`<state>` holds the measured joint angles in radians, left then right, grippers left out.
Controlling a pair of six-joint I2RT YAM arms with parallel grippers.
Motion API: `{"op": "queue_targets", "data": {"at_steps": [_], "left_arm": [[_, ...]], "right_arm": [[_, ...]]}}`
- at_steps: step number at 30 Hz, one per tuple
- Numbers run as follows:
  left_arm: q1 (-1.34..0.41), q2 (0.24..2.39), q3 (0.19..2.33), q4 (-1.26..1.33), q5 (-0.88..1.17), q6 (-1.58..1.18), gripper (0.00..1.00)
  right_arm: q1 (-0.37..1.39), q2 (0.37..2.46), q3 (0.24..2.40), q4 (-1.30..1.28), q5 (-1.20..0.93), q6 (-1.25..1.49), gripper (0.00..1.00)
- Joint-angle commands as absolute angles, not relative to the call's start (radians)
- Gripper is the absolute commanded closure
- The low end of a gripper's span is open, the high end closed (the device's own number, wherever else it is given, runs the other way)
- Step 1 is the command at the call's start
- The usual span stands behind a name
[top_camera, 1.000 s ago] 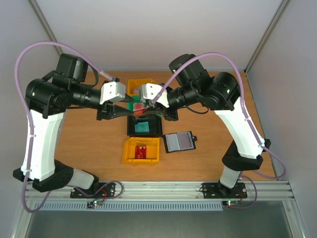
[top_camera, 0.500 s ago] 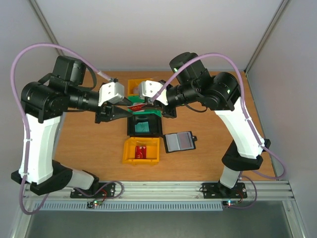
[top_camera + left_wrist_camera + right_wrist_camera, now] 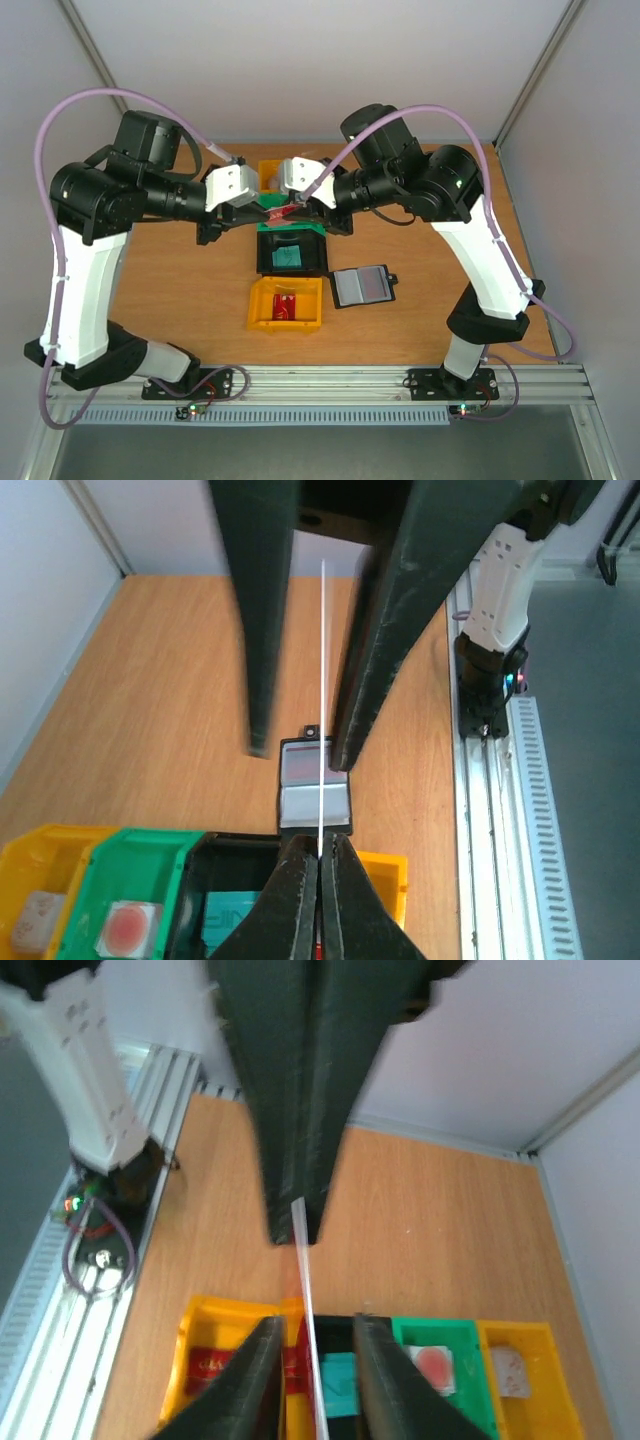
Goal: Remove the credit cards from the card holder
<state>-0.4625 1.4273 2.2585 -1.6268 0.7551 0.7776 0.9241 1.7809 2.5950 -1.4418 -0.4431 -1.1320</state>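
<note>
Nearest me on the table [image 3: 180,290] sits the near yellow bin [image 3: 254,305], with a red card [image 3: 287,304] lying flat inside. Just to its right, apart from it, the holder [image 3: 362,287] lies open on the wood with its shiny grey inner pockets facing up. I can't tell whether any card sits in them. Right behind the near yellow bin is a black bin [image 3: 320,258] with a teal card [image 3: 289,257] on its floor. Next back comes a green bin [image 3: 150,838] holding a round red piece [image 3: 127,928]. Last in the row is the far yellow bin [image 3: 264,172] with a small pale item [image 3: 512,1372].

Above the black and green bins both arms meet tip to tip. My left gripper [image 3: 320,855] is clenched on the raised card [image 3: 280,210], pinching one end. The card hangs in the air clear of the bins, on edge, and reaches toward the right gripper [image 3: 318,1325]. The right gripper is released: in both wrist views its fingers [image 3: 258,1380] stand either side of the card with a gap on each side, not touching it. The raised card looks red from above and shows only as a thin pale line at the wrists
</note>
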Motion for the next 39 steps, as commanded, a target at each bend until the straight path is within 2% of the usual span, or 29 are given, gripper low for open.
{"op": "queue_targets", "data": {"at_steps": [1,3,4,5,8,12,16,21,24,27,35,37,39], "left_arm": [[-0.472,1.381,2.207,-1.461,0.705,0.515,1.0],[-0.467,1.344,2.151,-1.351,0.711,0.335,1.0],[-0.46,1.317,2.118,-1.248,0.727,0.248,1.0],[-0.451,1.297,2.082,-1.168,0.745,0.096,1.0],[-0.404,1.263,2.029,-0.996,0.833,-0.224,1.0],[-0.336,1.273,2.038,-0.884,0.882,-0.364,1.0],[-0.294,1.265,1.964,-0.68,0.922,-0.526,1.0],[-0.284,1.229,1.853,-0.55,0.941,-0.621,1.0],[-0.283,1.227,1.871,-0.537,0.949,-0.64,1.0],[-0.283,1.228,1.891,-0.552,0.947,-0.63,1.0],[-0.277,1.215,1.858,-0.58,0.917,-0.614,1.0],[-0.275,1.21,1.84,-0.57,0.915,-0.619,1.0],[-0.274,1.205,1.819,-0.575,0.903,-0.619,1.0]], "right_arm": [[0.897,1.762,2.606,-1.285,-0.365,-0.934,0.6],[0.833,1.738,2.58,-1.223,-0.379,-0.785,0.29],[0.796,1.72,2.558,-1.167,-0.395,-0.697,0.06],[0.752,1.697,2.526,-1.112,-0.425,-0.613,0.02],[0.667,1.606,2.376,-0.926,-0.512,-0.414,0.01],[0.641,1.495,2.152,-0.652,-0.604,-0.174,0.01],[0.643,1.519,2.122,-0.519,-0.65,0.053,0.02],[0.678,1.584,2.181,-0.501,-0.622,0.142,0.11],[0.68,1.599,2.164,-0.456,-0.596,0.199,0.27],[0.682,1.604,2.157,-0.421,-0.584,0.213,0.35],[0.693,1.608,2.166,-0.487,-0.654,0.186,0.8],[0.694,1.608,2.164,-0.496,-0.677,0.193,0.95],[0.696,1.615,2.169,-0.491,-0.701,0.214,0.99]]}}
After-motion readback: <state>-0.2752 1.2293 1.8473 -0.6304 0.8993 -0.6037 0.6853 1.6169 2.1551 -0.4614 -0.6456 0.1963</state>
